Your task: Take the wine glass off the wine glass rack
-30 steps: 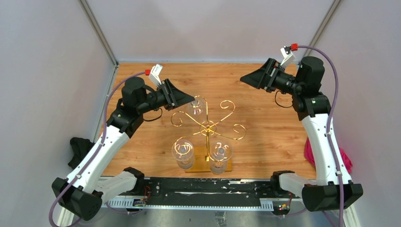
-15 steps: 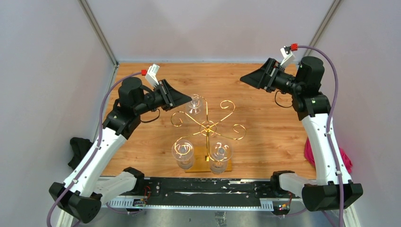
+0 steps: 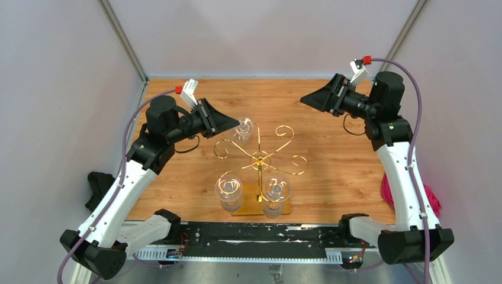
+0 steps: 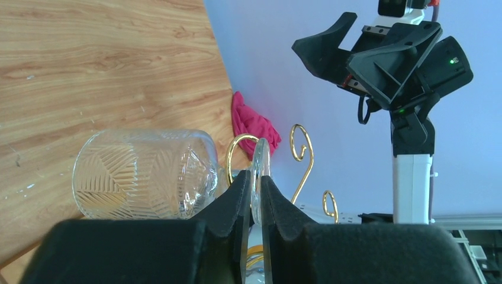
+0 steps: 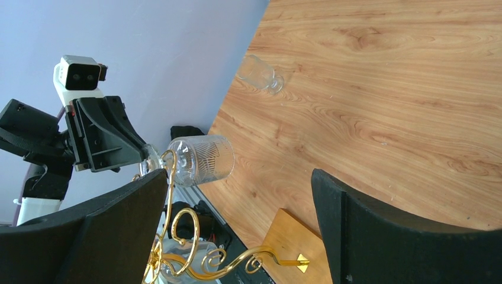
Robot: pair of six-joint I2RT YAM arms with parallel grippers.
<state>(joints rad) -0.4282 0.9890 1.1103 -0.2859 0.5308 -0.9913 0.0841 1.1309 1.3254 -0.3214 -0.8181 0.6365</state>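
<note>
A clear patterned wine glass (image 4: 142, 174) hangs upside down at the back-left arm of the gold wine glass rack (image 3: 260, 158). My left gripper (image 4: 256, 180) is shut on the glass's thin round foot, with the bowl hanging below the fingers. In the top view the left gripper (image 3: 235, 125) meets the wine glass (image 3: 245, 130) beside a scroll-ended arm. My right gripper (image 3: 308, 97) hangs open high at the back right, away from the rack. In the right wrist view the right gripper (image 5: 238, 177) holds nothing, and the held wine glass (image 5: 201, 158) shows beyond it.
Two more glasses (image 3: 229, 189) (image 3: 276, 190) hang at the rack's near side over its wooden base (image 3: 248, 208). A small clear glass (image 5: 259, 73) lies on the table. A pink cloth (image 3: 435, 201) sits at the right edge, a black object (image 3: 97, 183) at the left.
The left gripper's fingers have closed on the glass's foot. The left arm moved only slightly, and the glass still hangs upside down.
</note>
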